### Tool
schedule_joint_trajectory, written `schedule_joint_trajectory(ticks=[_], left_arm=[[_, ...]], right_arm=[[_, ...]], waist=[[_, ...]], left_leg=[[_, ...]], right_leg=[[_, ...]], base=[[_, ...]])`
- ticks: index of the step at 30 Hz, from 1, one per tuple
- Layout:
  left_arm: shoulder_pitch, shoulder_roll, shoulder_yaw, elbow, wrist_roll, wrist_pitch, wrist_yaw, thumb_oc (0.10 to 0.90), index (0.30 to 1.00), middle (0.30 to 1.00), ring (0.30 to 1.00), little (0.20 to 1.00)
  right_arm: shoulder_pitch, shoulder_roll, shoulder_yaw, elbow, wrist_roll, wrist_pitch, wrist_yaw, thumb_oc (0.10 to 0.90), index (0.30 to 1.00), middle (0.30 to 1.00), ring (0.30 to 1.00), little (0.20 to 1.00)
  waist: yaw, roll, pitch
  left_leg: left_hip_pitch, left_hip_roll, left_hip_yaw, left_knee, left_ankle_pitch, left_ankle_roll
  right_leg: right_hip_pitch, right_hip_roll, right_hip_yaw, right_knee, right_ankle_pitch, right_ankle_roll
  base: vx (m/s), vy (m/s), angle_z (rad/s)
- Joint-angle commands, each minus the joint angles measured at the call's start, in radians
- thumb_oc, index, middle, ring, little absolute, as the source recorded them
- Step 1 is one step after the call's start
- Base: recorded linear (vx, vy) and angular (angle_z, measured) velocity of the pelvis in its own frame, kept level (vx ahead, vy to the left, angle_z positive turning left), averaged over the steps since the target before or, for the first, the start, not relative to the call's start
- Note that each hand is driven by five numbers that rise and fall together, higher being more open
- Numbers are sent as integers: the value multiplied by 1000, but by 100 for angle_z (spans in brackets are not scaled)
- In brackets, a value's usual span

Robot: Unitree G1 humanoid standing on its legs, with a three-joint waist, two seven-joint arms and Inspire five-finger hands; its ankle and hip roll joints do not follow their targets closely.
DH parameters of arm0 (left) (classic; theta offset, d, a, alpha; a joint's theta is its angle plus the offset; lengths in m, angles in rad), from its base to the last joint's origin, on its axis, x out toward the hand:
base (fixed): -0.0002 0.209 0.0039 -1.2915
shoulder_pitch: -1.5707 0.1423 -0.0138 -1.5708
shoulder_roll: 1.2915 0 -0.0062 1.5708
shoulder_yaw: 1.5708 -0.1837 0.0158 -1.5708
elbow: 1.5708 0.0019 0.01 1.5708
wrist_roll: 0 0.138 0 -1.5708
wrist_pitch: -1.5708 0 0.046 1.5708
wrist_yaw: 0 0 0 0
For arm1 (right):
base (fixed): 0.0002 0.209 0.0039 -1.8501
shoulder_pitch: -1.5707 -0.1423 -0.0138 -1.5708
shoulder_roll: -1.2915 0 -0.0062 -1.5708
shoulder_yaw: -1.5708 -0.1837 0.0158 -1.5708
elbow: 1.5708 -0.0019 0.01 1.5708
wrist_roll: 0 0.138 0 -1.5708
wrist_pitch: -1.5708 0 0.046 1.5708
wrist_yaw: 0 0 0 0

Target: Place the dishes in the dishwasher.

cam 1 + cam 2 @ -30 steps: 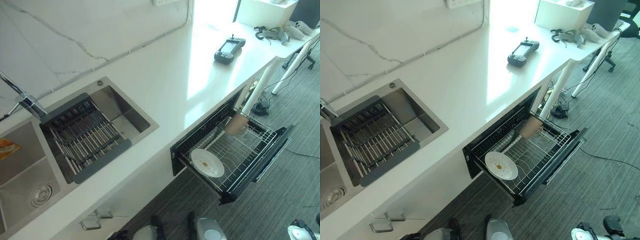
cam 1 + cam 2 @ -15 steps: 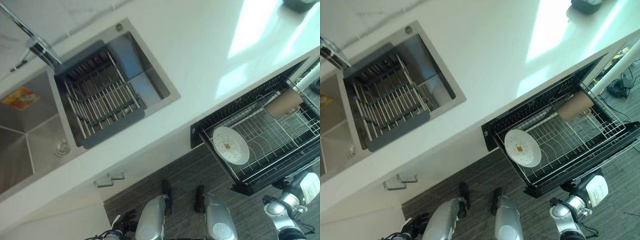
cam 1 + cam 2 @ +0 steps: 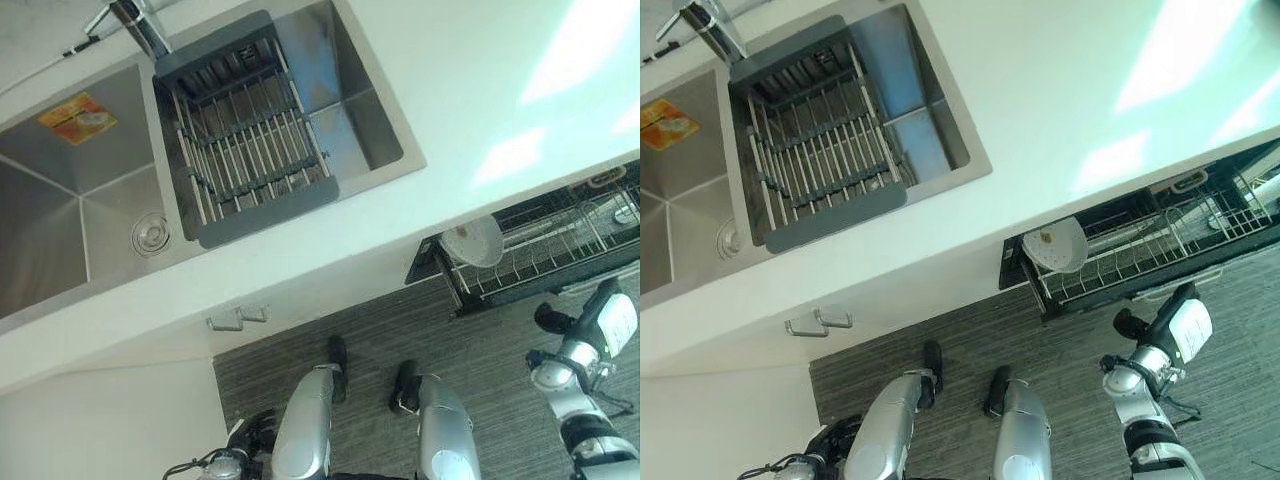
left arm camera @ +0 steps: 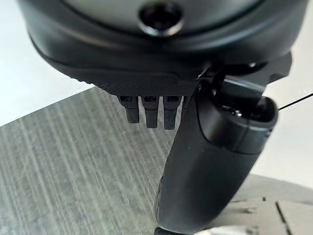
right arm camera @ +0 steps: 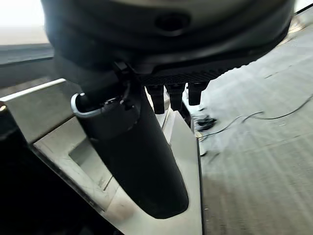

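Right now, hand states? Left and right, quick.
Left hand: open, fingers relaxed, holding nothing.
Right hand: open, fingers relaxed, holding nothing.

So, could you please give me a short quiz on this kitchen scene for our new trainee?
1. True or false: the white plate sits in the dishwasher rack.
2. Where is the dark drying rack? A, on the counter; B, in the sink; C, in the dishwasher.
3. Fill in the missing word: the right hand, down by the open dishwasher, has straight fingers and holds ___.
Key: 1 true; 2 B; 3 nothing.
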Motion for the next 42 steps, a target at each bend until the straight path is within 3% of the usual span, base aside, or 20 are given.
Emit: schedule_joint_trajectory(ticks=[1, 9, 18, 23, 25, 29, 31, 34, 42], left_arm=[[57, 45, -10, -48, -37, -14, -14, 800, 900, 900, 900, 900], [60, 78, -6, -59, -23, -19, -33, 800, 900, 900, 900, 900], [66, 130, -20, -125, 15, -27, -67, 800, 900, 900, 900, 900], [67, 138, -11, -135, 25, -33, -69, 800, 900, 900, 900, 900], [70, 118, 15, -131, -30, -38, -65, 800, 900, 900, 900, 900], [78, 57, 89, -91, -75, -38, -61, 800, 900, 900, 900, 900], [84, 32, 120, -71, -115, -49, -66, 800, 900, 900, 900, 900], [115, 4, 197, -71, -182, -92, -41, 800, 900, 900, 900, 900], [106, 32, 320, -125, -239, -186, 126, 800, 900, 900, 900, 900]], right_arm=[[-133, -119, 115, -115, -158, -154, 59, 800, 900, 900, 900, 900], [-397, -191, 206, -67, -204, -169, 147, 800, 900, 900, 900, 900], [-770, -183, 418, 46, -215, -63, 215, 800, 900, 900, 900, 900], [-777, -161, 407, 50, -172, -23, 225, 800, 900, 900, 900, 900], [-639, -108, 336, 21, -93, -13, 230, 800, 900, 900, 900, 900], [-282, 48, 229, -56, 25, -82, 205, 800, 900, 900, 900, 900], [-127, 91, 198, -77, 22, -123, 196, 800, 900, 900, 900, 900], [113, 122, 132, -81, 24, -157, 264, 800, 900, 900, 900, 900], [316, 126, 88, -42, -9, -229, 336, 800, 900, 900, 900, 900]], waist=[[56, 1, -18], [140, 20, -18], [265, 47, -18], [278, 40, -18], [263, 28, -18], [198, 5, -18], [166, -3, -24], [103, -22, -70], [19, -64, -149]], left_leg=[[-4, 30, -40, -82, -5, -43], [-46, 2, -59, -82, 8, -35], [-109, -37, -106, -82, 9, -11], [-103, -41, -113, -82, -2, -5], [-71, -38, -111, -82, -16, -1], [10, -17, -98, -82, -40, -2], [42, -4, -87, -82, -50, -4], [87, 22, -63, -82, -65, -10], [166, 35, -39, -82, -101, -14]], right_leg=[[106, 29, 71, 34, -106, 13], [133, -8, 24, 37, -96, 26], [168, -30, -55, -18, -64, 55], [191, -23, -72, -51, -50, 67], [231, -6, -72, -102, -40, 73], [298, 22, -49, -186, -25, 76], [323, 31, -40, -220, -18, 77], [348, 47, -22, -285, 4, 81], [340, 60, 33, -309, 25, 88]], base=[[49, 53, 12], [66, 66, 15], [21, 4, 9], [-29, -37, -10], [-55, -40, 18], [-28, 5, 36], [-2, 29, 2], [2, 25, 25], [-28, -9, -17]])
